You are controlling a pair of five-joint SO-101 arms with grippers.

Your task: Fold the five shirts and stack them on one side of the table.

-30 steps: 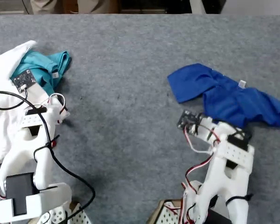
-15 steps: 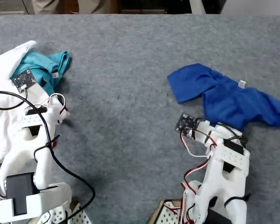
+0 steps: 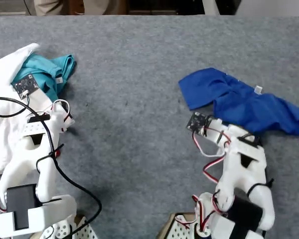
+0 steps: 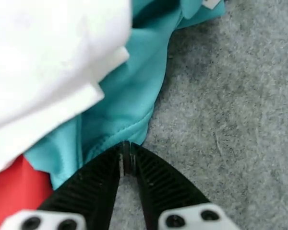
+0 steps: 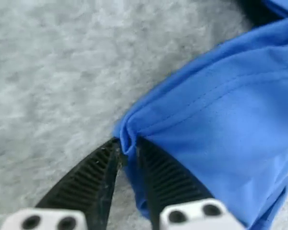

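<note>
Here the blue shirt (image 5: 221,105) lies pinched in the right hand (image 5: 127,146).

Four shirts counted. One blue shirt (image 3: 239,104) at the tips of the right claw (image 5: 127,148). Three more close to the left claw (image 4: 127,160): one teal shirt (image 4: 129,91) touching its tips, one white shirt (image 4: 48,62) just beyond, one red shirt (image 4: 14,191) beside it. Two arms, one left arm (image 3: 32,149) and one right arm (image 3: 241,164), so two claws. One counter (image 3: 134,99).
</note>
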